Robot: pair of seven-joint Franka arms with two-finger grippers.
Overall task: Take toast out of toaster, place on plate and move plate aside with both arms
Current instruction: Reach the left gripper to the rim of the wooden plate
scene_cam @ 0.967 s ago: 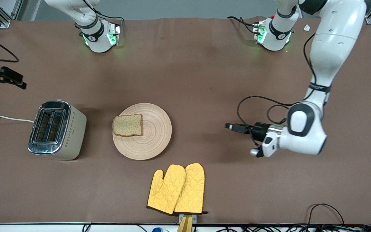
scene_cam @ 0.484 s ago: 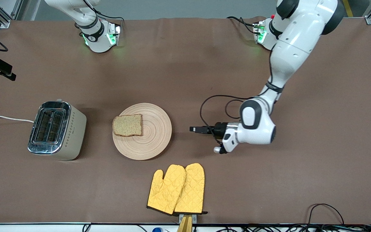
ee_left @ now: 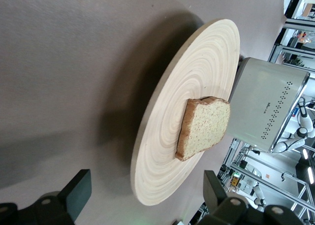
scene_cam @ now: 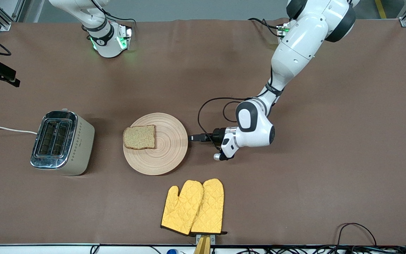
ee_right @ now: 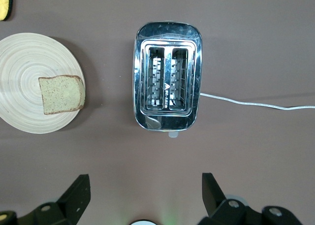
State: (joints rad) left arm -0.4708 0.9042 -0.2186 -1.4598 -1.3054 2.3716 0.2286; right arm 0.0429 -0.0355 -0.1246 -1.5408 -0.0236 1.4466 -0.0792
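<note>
The toast (scene_cam: 139,137) lies flat on the plate (scene_cam: 169,148), toward the toaster side. My left gripper (scene_cam: 191,138) is low at the plate's rim on the left arm's end of the table, open. In the left wrist view its gripper (ee_left: 145,188) is open, with one finger on each side of the plate's rim (ee_left: 142,185). The toast (ee_left: 204,126) lies farther in. My right gripper (scene_cam: 2,72) is up in the air over the table's edge at the right arm's end. In the right wrist view it (ee_right: 145,188) is open and empty, looking down on the plate (ee_right: 19,67) and toast (ee_right: 61,93).
A silver two-slot toaster (scene_cam: 62,142) stands beside the plate toward the right arm's end, its white cord (scene_cam: 5,129) running off the table. It also shows in the right wrist view (ee_right: 167,77). A pair of yellow oven mitts (scene_cam: 193,206) lies nearer to the front camera than the plate.
My left arm has swung toward the plate, bringing its open gripper to the plate's rim. My right gripper has drifted slightly. Toast and plate have not moved.
</note>
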